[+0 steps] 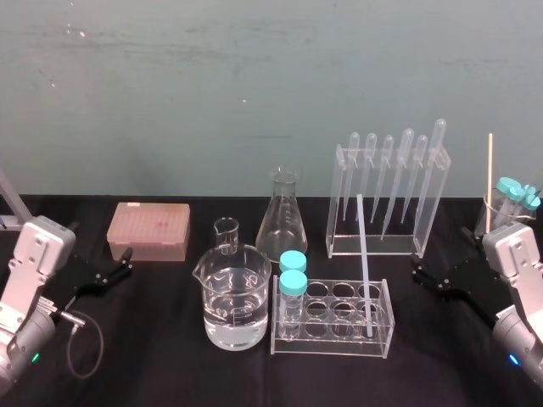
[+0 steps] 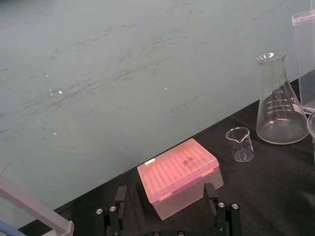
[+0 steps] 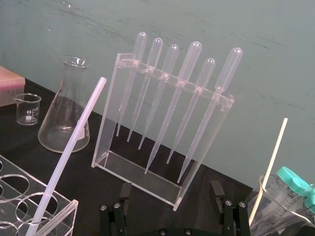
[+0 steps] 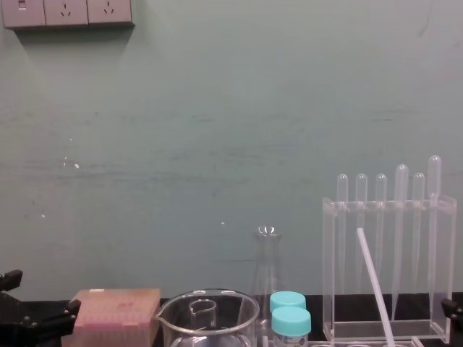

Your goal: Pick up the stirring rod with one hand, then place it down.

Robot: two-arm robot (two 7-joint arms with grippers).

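Black table (image 1: pixel 170 366) holds lab glassware. At back right stands a clear acrylic pipette rack (image 1: pixel 374 244) holding six bulb-topped pipettes. In front of it sits a clear acrylic test-tube rack (image 1: pixel 333 341) with two teal-capped tubes (image 1: pixel 293 284) in its left column. To its left is a large glass beaker of water (image 1: pixel 233 297). Behind that are a clear conical flask (image 1: pixel 283 222) and a small empty glass beaker (image 1: pixel 226 233). A pink translucent tip box (image 1: pixel 148 231) sits back left.

The long whitish translucent stirring rod (image 1: pixel 366 263) stands in the tube rack's rightmost column, lower end down in a hole. Its long axis is near upright, and the top leans back toward the pipette rack and slightly to the robot's left.

The black left gripper (image 1: pixel 127 261) rests low at the table's left edge, jaws spread wide and empty. The black right gripper (image 1: pixel 422 275) is low at the right, just beside the tube rack, jaws spread and empty, apart from the rod.
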